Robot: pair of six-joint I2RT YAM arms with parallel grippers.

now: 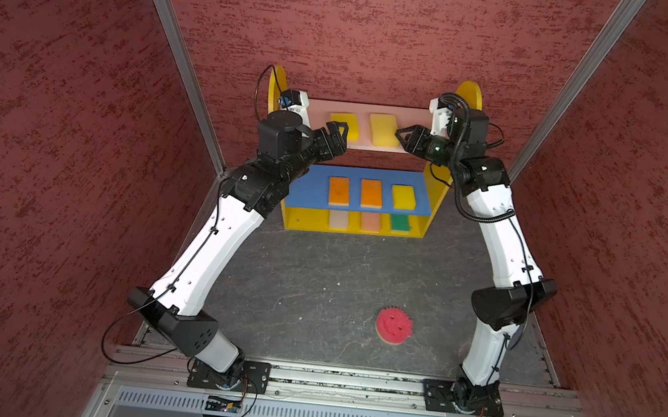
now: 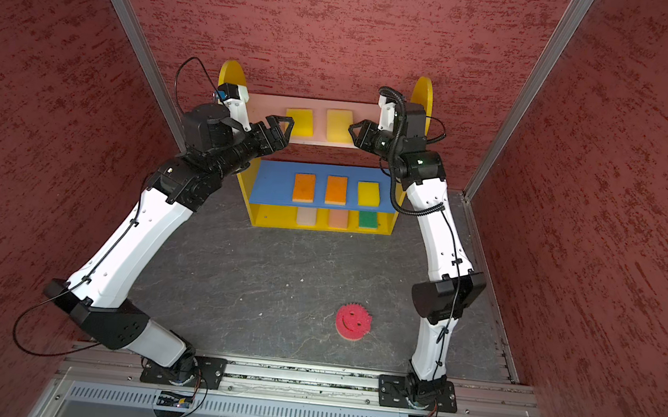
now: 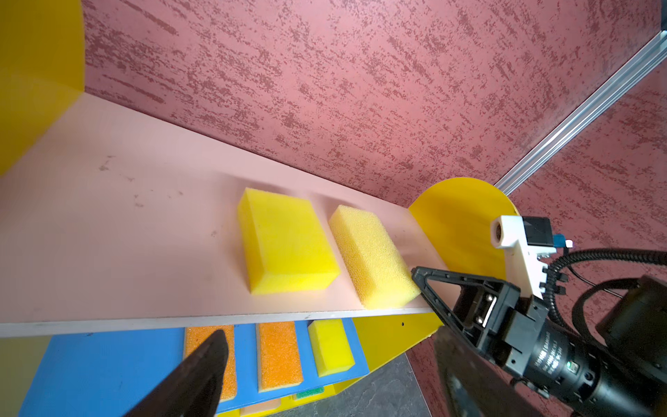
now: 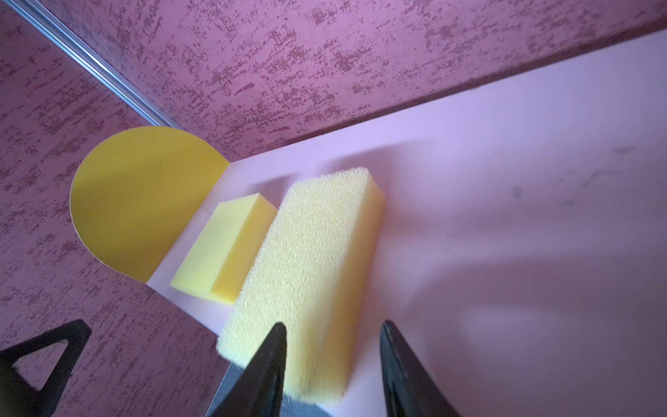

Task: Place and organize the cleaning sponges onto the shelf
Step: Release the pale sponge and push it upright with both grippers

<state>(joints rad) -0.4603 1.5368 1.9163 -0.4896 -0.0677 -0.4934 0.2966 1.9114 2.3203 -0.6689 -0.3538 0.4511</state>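
Sponge tidying near its end: round pink sponge (image 1: 394, 327) lying alone well in front of the shelf (image 1: 436, 211), not yet placed. Shelf's bottom board (image 1: 306, 220) and middle board (image 1: 305, 186) each holding three pads (image 1: 371, 193). On its top board (image 1: 321, 110), smooth yellow sponge (image 1: 344, 125) beside the left gripper (image 1: 341, 137), open and empty; coarse yellow sponge (image 1: 381, 132) at the parted tips of the right gripper (image 1: 400, 141), unclamped. Next, probably: close both grippers, nudge the top pair straight, then fetch the pink one, set on the top board's bare end.

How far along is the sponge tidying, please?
Done: eight sponges on the shelf, two top, three middle, three bottom. In hand: nothing; the left hand and right hand hover open by the top pair. Remaining: the pink round sponge on the table.
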